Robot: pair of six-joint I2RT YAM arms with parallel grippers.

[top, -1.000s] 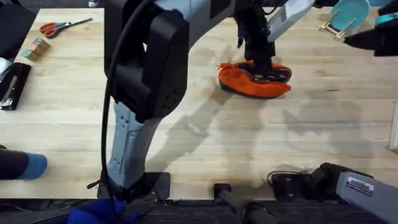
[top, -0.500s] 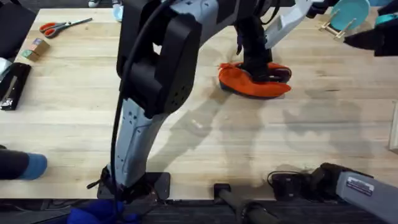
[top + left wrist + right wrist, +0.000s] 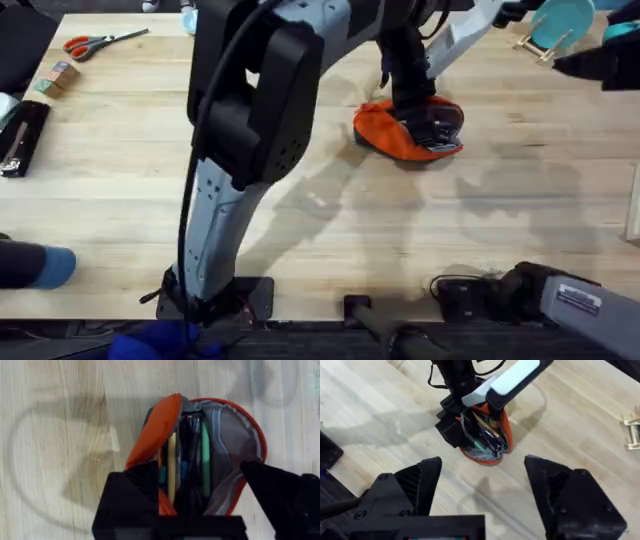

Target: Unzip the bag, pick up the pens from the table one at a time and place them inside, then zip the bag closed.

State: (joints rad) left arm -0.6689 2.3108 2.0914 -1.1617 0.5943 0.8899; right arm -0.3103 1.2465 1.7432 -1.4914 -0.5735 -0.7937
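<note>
The orange bag (image 3: 385, 130) lies on the table (image 3: 120, 170) at the back centre, its zipper open and its grey lining (image 3: 232, 445) showing. Inside it lie the pens: a yellow one (image 3: 171, 467), a black one (image 3: 185, 455) beside it, and a green stick (image 3: 205, 460). My left gripper (image 3: 205, 502) is open right over the bag's mouth, one finger (image 3: 135, 492) against the orange flap and the other over the far rim. In the right wrist view the bag (image 3: 487, 442) sits well beyond my open right gripper (image 3: 482, 497), which holds nothing high above the table.
Orange-handled scissors (image 3: 95, 43), a small wooden block (image 3: 58, 78) and a black stapler (image 3: 20, 135) sit at the far left. A teal disc (image 3: 562, 20) and a wooden rack (image 3: 535, 45) stand at the back right. Bare planks lie in front of the bag.
The left arm swung slightly right, then held over the bag. The bag has bunched up shorter, its right end drawn in and its open mouth turned more upward.
</note>
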